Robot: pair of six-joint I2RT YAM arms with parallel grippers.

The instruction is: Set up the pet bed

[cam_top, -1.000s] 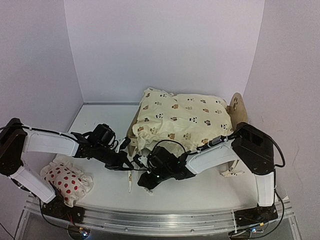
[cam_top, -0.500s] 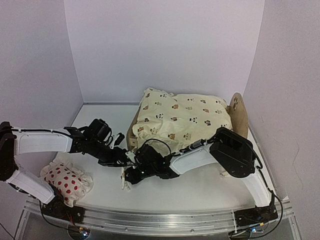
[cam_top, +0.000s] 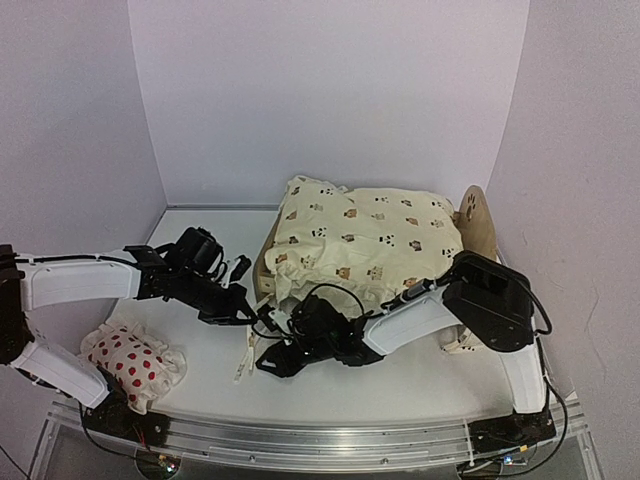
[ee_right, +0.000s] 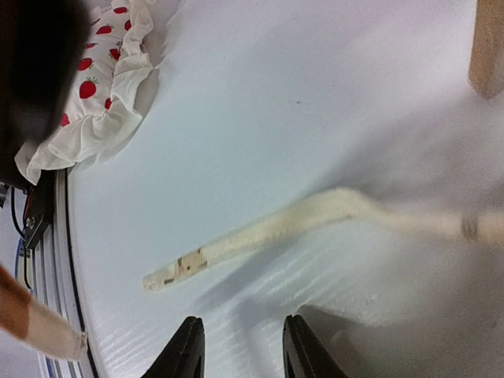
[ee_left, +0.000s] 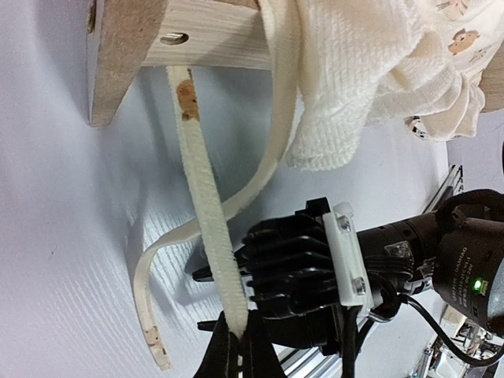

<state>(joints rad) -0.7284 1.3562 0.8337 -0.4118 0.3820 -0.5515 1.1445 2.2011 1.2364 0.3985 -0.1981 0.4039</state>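
The left gripper (ee_left: 239,348) pinches one tie (ee_left: 201,220) taut off the pet bed (ee_left: 213,35); the right gripper (ee_right: 240,346), half-open and empty, is just short of the loose tie (ee_right: 260,236).

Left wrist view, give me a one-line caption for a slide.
Left gripper shut on a cushion tie, drawn taut from the pet bed corner; a second tie curls loose beside it.

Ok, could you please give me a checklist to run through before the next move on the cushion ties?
1. Left gripper shut on one tie: ok.
2. Right gripper open and empty: ok.
3. Second tie loose on the table, ahead of the right gripper: ok.
4. The two ties knotted together: not ok.
5. Cushion lying on the pet bed: ok.
6. Held tie wrapped round the pet bed's post: cannot tell.
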